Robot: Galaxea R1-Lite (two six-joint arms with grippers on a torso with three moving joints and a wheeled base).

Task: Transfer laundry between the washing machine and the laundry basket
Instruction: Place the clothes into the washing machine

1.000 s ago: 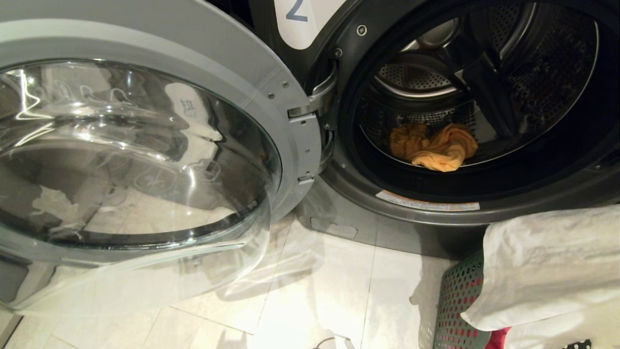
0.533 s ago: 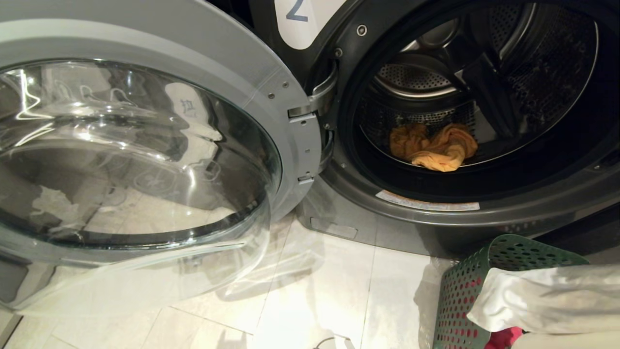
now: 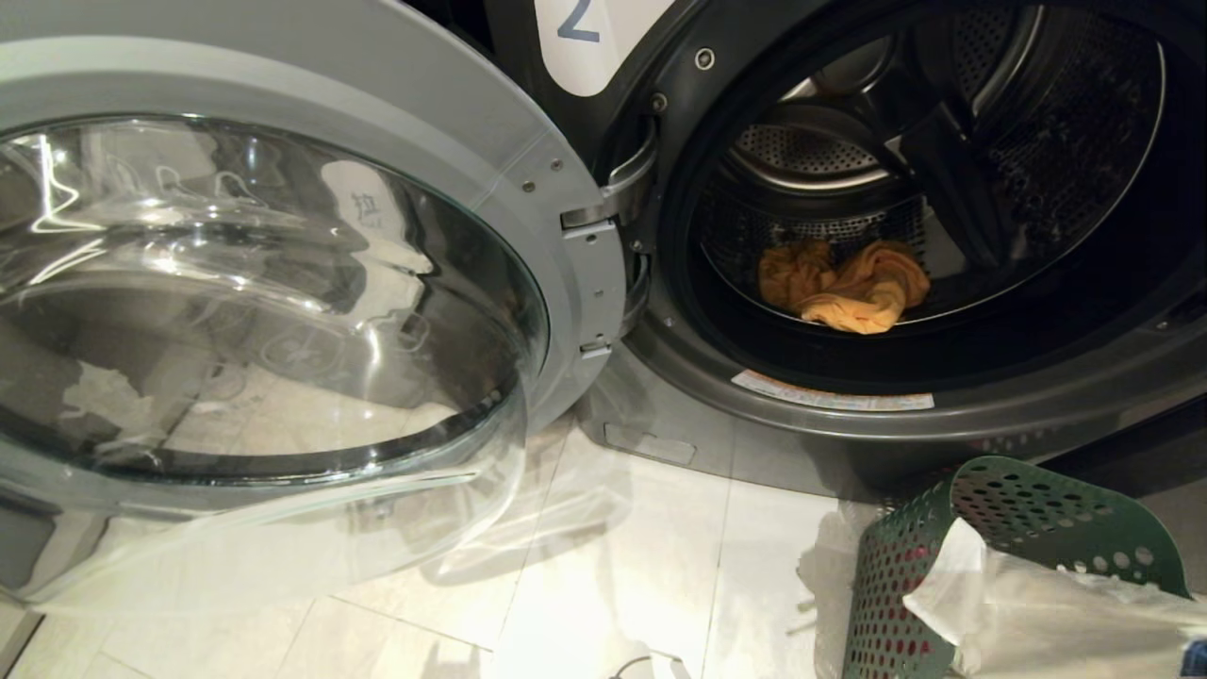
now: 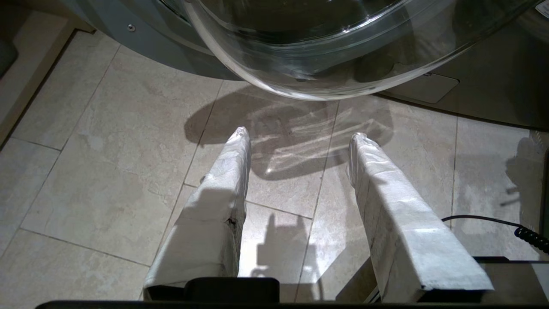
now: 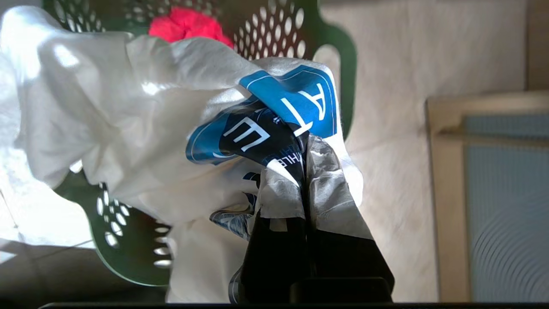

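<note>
The washing machine [image 3: 849, 415] labelled 2 stands with its glass door [image 3: 283, 283] swung wide to the left. An orange-yellow garment [image 3: 844, 288] lies in the drum. The green laundry basket [image 3: 1037, 500] sits on the floor at the lower right, below the drum mouth. A white garment with a blue print [image 5: 128, 120] hangs over the basket's rim [image 5: 128, 253], and my right gripper [image 5: 305, 146] is shut on it. A red-pink garment [image 5: 184, 23] lies in the basket beneath. My left gripper [image 4: 298, 137] hangs open over the floor tiles under the door.
The open door takes up the left half of the head view, its glass bowl [image 4: 300, 56] just above the left gripper. Pale floor tiles [image 3: 641, 566] run between door and basket. A black coiled cable [image 4: 527, 236] lies on the floor.
The white garment has dropped lower in the head view, down towards the basket, so the basket's far rim now shows. The left arm, the door and the orange garment have not moved.
</note>
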